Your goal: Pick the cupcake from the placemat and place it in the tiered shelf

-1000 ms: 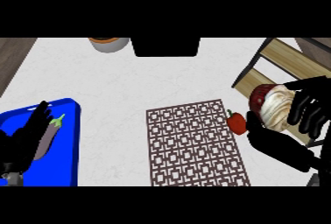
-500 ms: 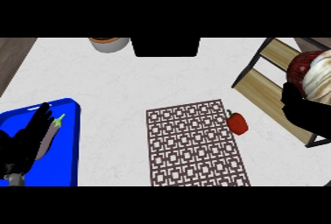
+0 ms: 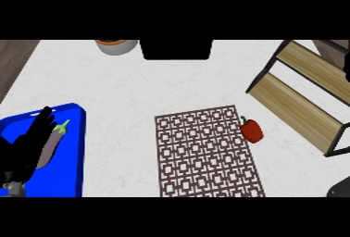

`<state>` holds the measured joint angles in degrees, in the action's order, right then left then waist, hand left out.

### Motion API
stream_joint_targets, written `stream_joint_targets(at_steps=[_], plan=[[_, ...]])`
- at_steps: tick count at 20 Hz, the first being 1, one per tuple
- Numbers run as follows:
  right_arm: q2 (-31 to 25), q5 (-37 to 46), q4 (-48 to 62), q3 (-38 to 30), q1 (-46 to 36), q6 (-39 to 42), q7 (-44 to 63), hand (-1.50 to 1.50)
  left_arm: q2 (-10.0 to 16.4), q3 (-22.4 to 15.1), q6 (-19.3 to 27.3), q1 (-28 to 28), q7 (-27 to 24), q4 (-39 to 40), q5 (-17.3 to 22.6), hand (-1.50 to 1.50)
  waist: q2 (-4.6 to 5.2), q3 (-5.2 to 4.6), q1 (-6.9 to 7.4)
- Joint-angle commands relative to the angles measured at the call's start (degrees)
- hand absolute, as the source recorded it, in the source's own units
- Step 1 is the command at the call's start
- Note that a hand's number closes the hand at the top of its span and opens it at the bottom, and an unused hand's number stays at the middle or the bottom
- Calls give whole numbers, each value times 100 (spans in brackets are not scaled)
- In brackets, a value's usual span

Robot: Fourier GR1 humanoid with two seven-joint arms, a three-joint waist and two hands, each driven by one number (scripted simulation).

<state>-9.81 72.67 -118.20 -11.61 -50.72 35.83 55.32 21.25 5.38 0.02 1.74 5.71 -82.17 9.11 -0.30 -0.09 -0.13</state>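
The brown lattice placemat [image 3: 205,152] lies in the middle of the counter with nothing on it. The cupcake shows nowhere in the head view. At the right stands the tiered shelf [image 3: 301,88], with wooden boards in a black frame; the boards that show are bare. My right hand is almost out of view; a dark bit of it shows at the right edge, by the upper shelf, and a bit of arm at the lower right corner. At the left edge my left hand [image 3: 26,149] rests open, fingers up, over the blue tray [image 3: 74,152].
A red bell pepper [image 3: 252,130] lies just off the placemat's right edge, between it and the shelf. An eggplant [image 3: 51,144] lies in the blue tray beside my left hand. A grey pot [image 3: 116,45] and a black object [image 3: 176,48] stand at the back.
My right hand carried the cupcake up and to the right over the shelf and is almost out of view; the cupcake has left the view. The left hand has not moved.
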Motion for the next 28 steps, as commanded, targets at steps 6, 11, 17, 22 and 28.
stream_joint_targets(at_steps=[6, 11, 17, 22, 28], plan=[[-823, 152, 690, -813, 33, 510, -148, 150, 47, 135, -68, -21, -29, 19, -45, 0, 23, 9, 11], [-1116, 35, 1457, -1126, 193, -114, -613, 150, -87, 117, -126, 210, 20, -243, -52, 0, 30, 10, 53], [-1106, -146, 2232, -1450, 312, -1207, -834, 150, -228, 85, -28, -99, 120, -91, -218, 0, 37, 11, 49], [-1143, -252, 2629, -1448, 696, -1470, -891, 150, -365, 33, -43, 0, -12, -134, -353, 0, 33, 10, 42], [-1656, -387, 3211, -1711, 744, -1787, -1028, -150, -381, 128, -22, -208, 94, 59, -408, 0, 32, 9, 26]])
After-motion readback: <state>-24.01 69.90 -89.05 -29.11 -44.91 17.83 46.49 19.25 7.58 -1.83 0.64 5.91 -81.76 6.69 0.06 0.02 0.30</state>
